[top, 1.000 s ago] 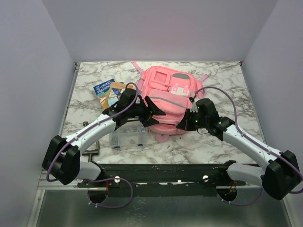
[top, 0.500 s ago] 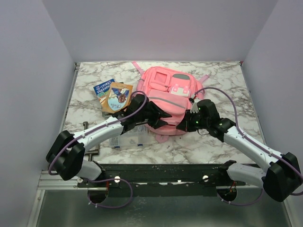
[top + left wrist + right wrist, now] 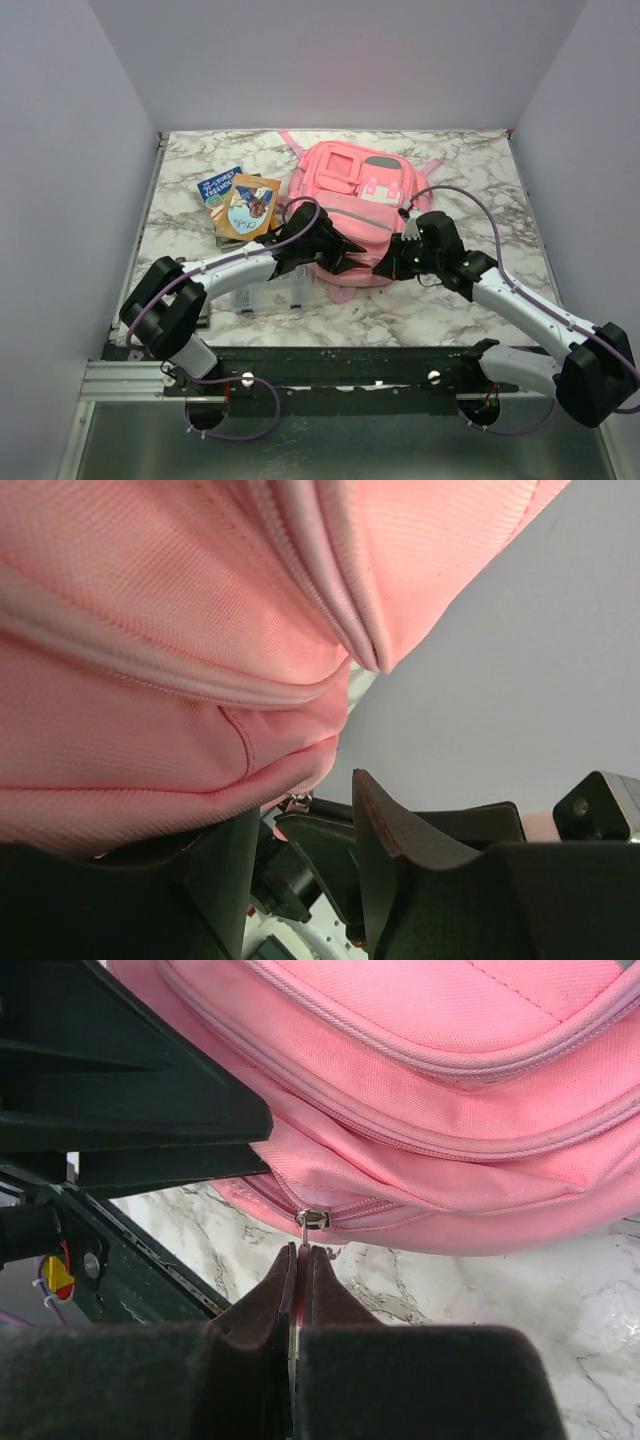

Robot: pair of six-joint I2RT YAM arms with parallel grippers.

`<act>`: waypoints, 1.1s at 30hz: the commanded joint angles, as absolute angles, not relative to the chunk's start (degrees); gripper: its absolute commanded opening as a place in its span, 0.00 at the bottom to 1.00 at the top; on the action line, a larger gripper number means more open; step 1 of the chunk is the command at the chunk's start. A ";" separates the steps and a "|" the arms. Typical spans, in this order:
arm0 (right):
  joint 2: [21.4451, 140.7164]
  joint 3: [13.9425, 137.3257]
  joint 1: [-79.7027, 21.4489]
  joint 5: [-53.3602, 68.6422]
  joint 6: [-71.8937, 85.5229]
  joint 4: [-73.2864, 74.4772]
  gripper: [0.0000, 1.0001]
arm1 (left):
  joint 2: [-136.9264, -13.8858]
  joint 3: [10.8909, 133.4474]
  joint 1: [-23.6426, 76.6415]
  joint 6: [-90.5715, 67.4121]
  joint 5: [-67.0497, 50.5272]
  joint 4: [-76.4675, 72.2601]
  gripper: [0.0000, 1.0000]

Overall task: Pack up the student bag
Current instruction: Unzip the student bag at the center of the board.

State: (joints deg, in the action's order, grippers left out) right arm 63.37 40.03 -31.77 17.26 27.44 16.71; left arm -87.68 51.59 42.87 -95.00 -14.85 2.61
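The pink student bag [image 3: 352, 200] lies flat at the middle of the marble table. My right gripper [image 3: 386, 266] is at its near edge. In the right wrist view the right gripper [image 3: 301, 1251] is shut on the thin pull of the metal zipper slider [image 3: 312, 1219]. My left gripper [image 3: 335, 254] is at the bag's near left edge, facing the right one. In the left wrist view the bag [image 3: 170, 640] fills the upper left and lies over one finger. The other finger [image 3: 385, 830] is bare, and a gap shows in the left gripper [image 3: 305, 795].
Two picture books [image 3: 222, 186] [image 3: 251, 207] lie left of the bag. A clear plastic box [image 3: 268, 291] sits under my left forearm near the table's front edge. The left gripper's black body [image 3: 130, 1090] crowds the upper left of the right wrist view.
My left arm has swung right and down onto the bag's near edge, uncovering the brown book, and its jaws have narrowed. The right gripper has stayed shut on the zipper pull.
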 commanded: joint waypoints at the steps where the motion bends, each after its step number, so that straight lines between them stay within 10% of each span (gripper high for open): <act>1: 61.65 39.75 -31.90 19.30 27.06 15.08 0.01 | -90.37 54.34 42.75 -96.18 -12.56 0.74 0.44; 4: 62.37 39.97 -31.86 19.22 26.60 15.55 0.00 | -91.42 55.37 42.16 -93.65 -11.39 0.82 0.38; 9: 63.30 40.91 -31.90 15.93 25.67 18.75 0.00 | -90.07 60.98 39.55 -79.88 -11.06 3.51 0.00; 33: 77.12 44.48 -22.15 -23.71 36.47 25.07 0.00 | -90.98 81.71 32.87 -56.71 -43.89 9.06 0.00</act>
State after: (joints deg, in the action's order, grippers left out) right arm 74.22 42.37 -25.41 -11.73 36.67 16.40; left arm -88.62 75.40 31.99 -57.17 -35.11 14.39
